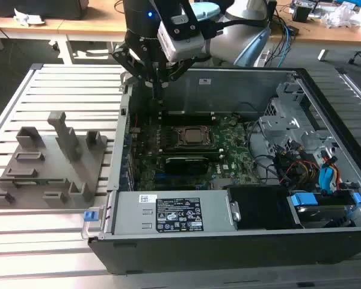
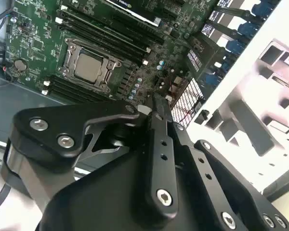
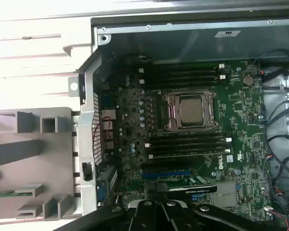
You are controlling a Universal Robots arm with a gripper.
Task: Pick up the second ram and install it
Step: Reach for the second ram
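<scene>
The second ram [image 3: 9, 194], a thin green stick, lies in a slot of the grey holder tray [image 3: 43, 163], outside the computer case in the first wrist view. My gripper [image 1: 158, 93] hangs over the case's back corner nearest that tray, above the green motherboard [image 1: 228, 150], and holds nothing. Its fingers meet in a narrow tip, so it reads as shut. In the first wrist view the gripper [image 3: 158, 204] sits beside the motherboard's lower expansion slots. Black memory slots [image 3: 188, 144] flank the CPU socket [image 3: 190, 110].
The open case's metal side wall [image 3: 89, 139] stands between the tray and the motherboard. Drive bays and bundled cables [image 1: 307, 162] fill the exterior view's right side of the case. The power supply [image 1: 174, 214] runs along the near edge. The tray [image 1: 48, 162] rests on a slatted table.
</scene>
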